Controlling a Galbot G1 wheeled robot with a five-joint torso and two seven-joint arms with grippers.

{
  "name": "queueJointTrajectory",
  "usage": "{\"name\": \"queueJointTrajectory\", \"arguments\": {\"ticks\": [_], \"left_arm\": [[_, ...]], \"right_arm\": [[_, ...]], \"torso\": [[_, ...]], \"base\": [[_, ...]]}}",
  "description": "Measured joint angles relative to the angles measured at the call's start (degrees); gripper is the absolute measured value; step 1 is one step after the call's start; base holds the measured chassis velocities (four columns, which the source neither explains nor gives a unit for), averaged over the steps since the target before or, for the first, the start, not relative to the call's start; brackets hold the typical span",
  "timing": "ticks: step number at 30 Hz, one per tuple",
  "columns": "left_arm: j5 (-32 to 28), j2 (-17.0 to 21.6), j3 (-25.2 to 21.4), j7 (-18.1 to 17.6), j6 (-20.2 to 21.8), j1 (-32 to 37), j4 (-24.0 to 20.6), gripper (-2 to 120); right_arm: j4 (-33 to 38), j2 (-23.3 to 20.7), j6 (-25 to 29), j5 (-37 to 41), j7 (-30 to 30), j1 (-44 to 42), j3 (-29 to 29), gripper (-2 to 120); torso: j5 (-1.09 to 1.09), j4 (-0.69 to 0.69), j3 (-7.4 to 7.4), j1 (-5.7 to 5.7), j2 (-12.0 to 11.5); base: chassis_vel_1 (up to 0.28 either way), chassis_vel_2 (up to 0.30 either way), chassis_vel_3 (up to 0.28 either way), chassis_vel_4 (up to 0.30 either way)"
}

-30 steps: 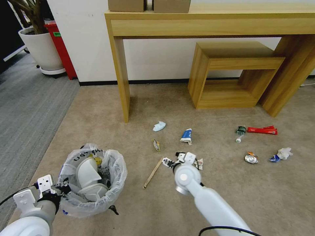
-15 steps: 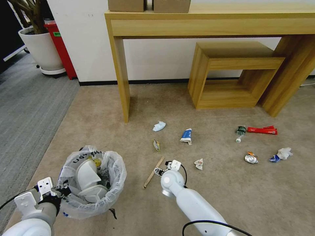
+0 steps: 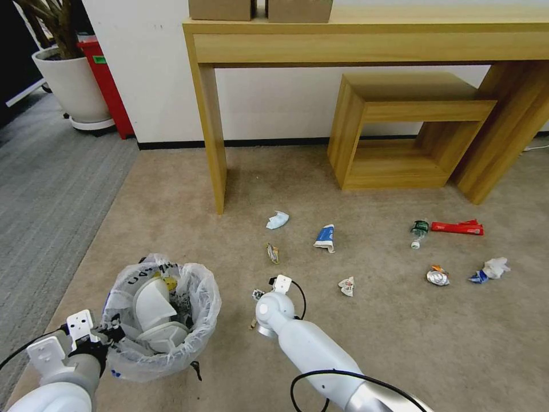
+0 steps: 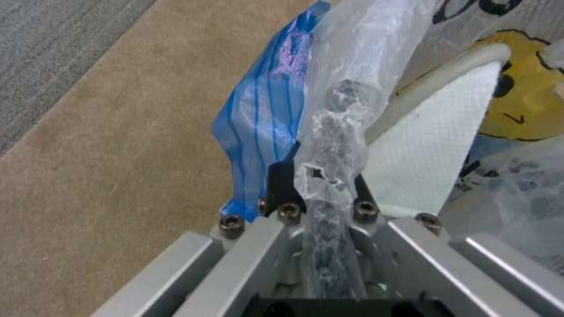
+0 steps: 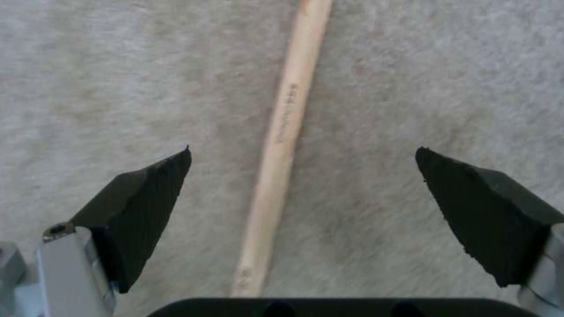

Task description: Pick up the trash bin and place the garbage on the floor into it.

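Over the wooden stick (image 5: 281,145) on the beige floor (image 3: 400,343), my right gripper (image 5: 302,193) hangs with its jaws spread wide, one black fingertip (image 5: 147,193) on either side of the stick, neither touching it. Well left of the stick, my left gripper (image 4: 320,193) has its jaws clamped on the bagged rim of the trash bin (image 3: 162,312), which holds white slippers (image 3: 154,312). Beyond the stick lie a crumpled paper (image 3: 346,285) and a blue-white wrapper (image 3: 325,237).
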Motion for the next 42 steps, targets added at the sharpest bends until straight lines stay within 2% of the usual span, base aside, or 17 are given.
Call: {"name": "queueJointTrajectory", "arguments": {"ticks": [13, 20, 42], "left_arm": [[0.0, 0.1, 0.3, 0.2, -0.3, 0.0, -0.2, 0], [0.2, 0.0, 0.4, 0.3, -0.6, 0.0, -0.3, 0], [1.1, -0.2, 0.8, 0.6, -1.6, -0.4, -0.1, 0]], "right_arm": [[-5.0, -0.1, 1.5, -3.2, -2.3, 0.6, -0.2, 94], [-5.3, -0.2, 1.7, -3.6, -2.7, 0.7, -1.5, 90], [-6.8, -0.2, 2.9, -4.3, -3.3, 1.8, -5.6, 86]], "torso": [[0.01, -0.01, 0.0, 0.0, 0.0], [0.01, -0.01, -0.01, 0.0, 0.0], [0.01, -0.01, 0.0, 0.0, 0.0]], "base": [[0.0, 0.0, 0.0, 0.0], [0.0, 0.0, 0.0, 0.0], [0.0, 0.0, 0.0, 0.0]]}}
